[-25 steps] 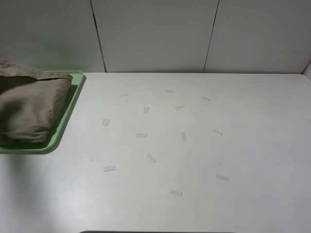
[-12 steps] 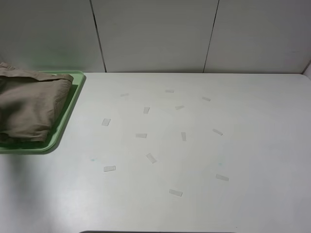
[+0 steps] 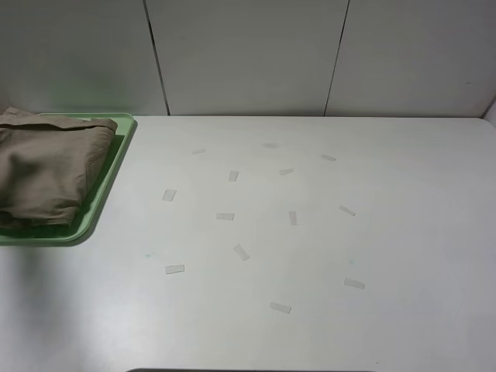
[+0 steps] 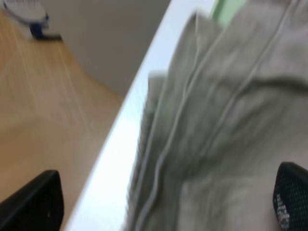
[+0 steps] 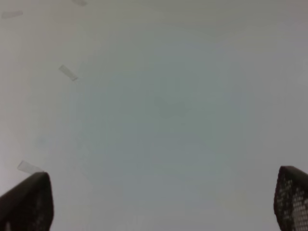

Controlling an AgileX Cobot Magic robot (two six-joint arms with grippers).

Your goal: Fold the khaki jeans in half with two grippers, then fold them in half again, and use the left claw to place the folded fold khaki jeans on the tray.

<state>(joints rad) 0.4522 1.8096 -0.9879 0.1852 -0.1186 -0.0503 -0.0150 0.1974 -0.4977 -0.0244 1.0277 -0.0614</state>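
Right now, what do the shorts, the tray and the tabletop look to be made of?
Khaki jeans: soft woven cloth, likely cotton, matte; creases and stitched seams show.
Tray: probably molded plastic, pale mint green, smooth low rim with rounded corner.
Table: white, smooth, faint sheen; likely laminate, hard to confirm.

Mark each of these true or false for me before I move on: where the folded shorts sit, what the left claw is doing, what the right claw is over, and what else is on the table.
1. The folded khaki shorts lie on the mint-green tray. True.
2. The left claw is clamped on the shorts. False: its jaws stand wide apart above the fabric, gripping nothing.
3. The right claw hangs open over bare table. True.
4. The tray sits at the table's right end. False: it is at the left end in the high view.
5. Small tape strips dot the tabletop. True.
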